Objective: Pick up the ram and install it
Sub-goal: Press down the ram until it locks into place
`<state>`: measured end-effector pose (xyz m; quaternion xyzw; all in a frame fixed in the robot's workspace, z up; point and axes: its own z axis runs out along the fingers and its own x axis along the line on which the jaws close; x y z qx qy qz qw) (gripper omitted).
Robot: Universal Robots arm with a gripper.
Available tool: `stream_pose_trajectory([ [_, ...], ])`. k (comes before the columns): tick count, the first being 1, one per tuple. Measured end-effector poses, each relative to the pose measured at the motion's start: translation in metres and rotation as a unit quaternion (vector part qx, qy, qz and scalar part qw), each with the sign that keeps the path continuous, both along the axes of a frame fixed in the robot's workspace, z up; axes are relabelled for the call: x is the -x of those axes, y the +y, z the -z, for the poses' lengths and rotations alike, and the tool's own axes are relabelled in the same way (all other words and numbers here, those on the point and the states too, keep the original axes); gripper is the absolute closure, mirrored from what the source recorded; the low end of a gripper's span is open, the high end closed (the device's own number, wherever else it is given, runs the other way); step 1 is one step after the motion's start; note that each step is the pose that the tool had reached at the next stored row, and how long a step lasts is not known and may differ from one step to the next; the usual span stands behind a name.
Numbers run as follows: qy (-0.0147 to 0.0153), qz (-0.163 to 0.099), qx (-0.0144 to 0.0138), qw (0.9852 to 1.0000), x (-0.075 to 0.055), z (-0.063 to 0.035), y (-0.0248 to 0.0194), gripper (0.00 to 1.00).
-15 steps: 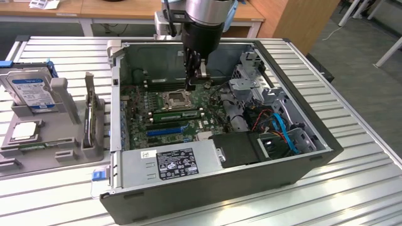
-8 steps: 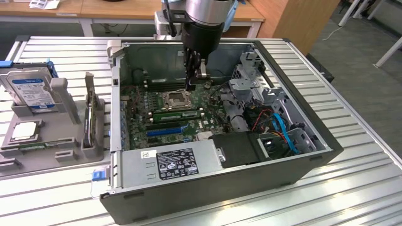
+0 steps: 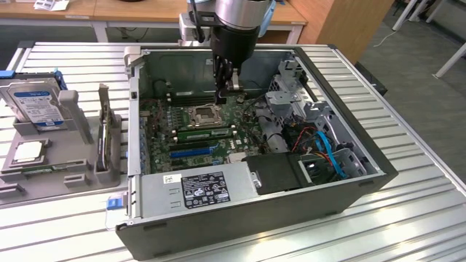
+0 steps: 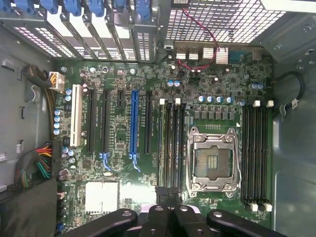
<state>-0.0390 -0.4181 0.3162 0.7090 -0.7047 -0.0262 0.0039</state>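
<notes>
The gripper (image 3: 231, 87) hangs inside the open computer case (image 3: 320, 180), over the motherboard (image 4: 123, 143) and just above the CPU socket (image 3: 205, 114). Its fingers are together – in the wrist view their black tips (image 4: 168, 195) meet with nothing between them. The ram (image 3: 206, 132) lies seated in a slot just beside the socket, below the fingers, with its long axis along the slot – toward the exterior view's right

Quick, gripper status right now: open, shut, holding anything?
Gripper: shut, inside the computer case above the motherboard, near the CPU socket. Nothing sits between the fingers.
</notes>
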Motion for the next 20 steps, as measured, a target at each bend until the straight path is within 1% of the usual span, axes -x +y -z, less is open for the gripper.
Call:
stream_pose_trajectory([
  [12, 0.0000, 0.000, -0.0002, 1.0000, -0.001, 0.0000, 0.0000, 0.90],
  [17, 0.0000, 0.000, -0.0002, 1.0000, -0.008, 0.0004, 0.0000, 0.90],
  [18, 0.0000, 0.000, -0.0002, 1.0000, -0.012, 0.0007, 0.0000, 0.90],
  [20, 0.0000, 0.000, -0.0001, 1.0000, -0.015, 0.0009, 0.0000, 0.90],
])
